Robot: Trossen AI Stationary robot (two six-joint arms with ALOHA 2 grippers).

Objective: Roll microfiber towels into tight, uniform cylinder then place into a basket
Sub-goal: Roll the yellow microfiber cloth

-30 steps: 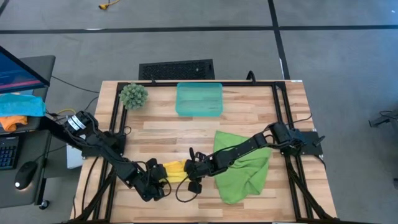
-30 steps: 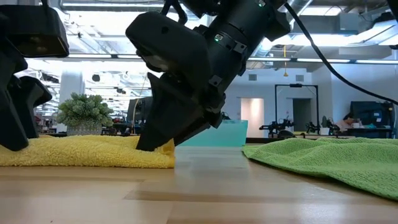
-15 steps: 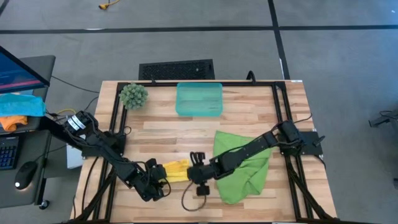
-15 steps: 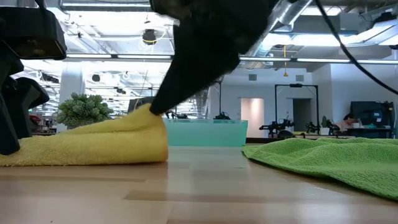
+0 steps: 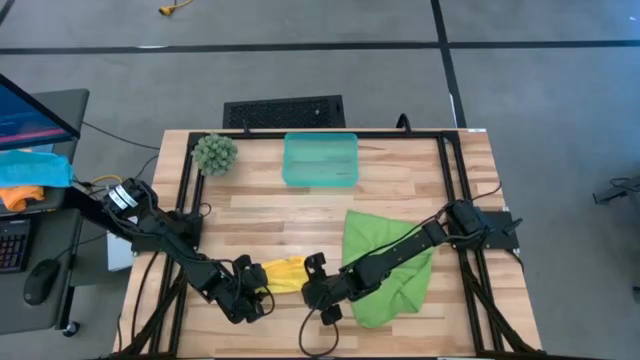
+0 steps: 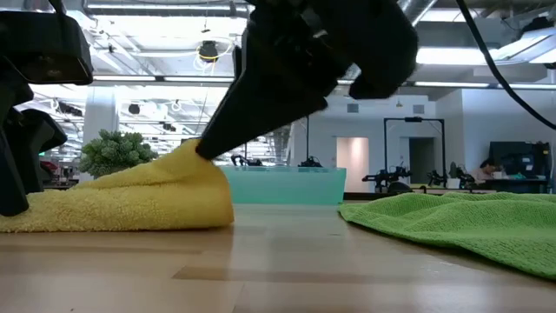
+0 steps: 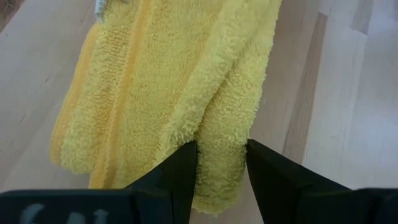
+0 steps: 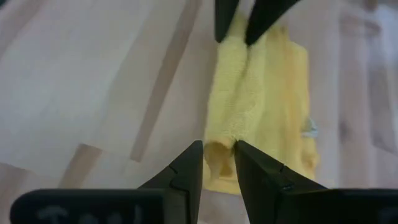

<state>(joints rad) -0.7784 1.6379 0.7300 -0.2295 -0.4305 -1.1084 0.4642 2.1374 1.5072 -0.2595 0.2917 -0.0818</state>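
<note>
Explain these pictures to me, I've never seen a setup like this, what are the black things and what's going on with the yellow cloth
The black things are two robot arms working at a wooden table; each ends in a two-finger gripper. One picture looks straight down from above, one looks level across the tabletop, and two come from small cameras on the arms' wrists.

On the table lie a yellow towel, a larger lime green towel, a teal plastic basket at the far edge, and a small fuzzy green plant.

The left gripper pinches one end of the yellow towel. The right gripper pinches the opposite end, and the level view shows that end lifted off the wood. The green towel lies loose beside them, and the basket holds no towel.
</note>
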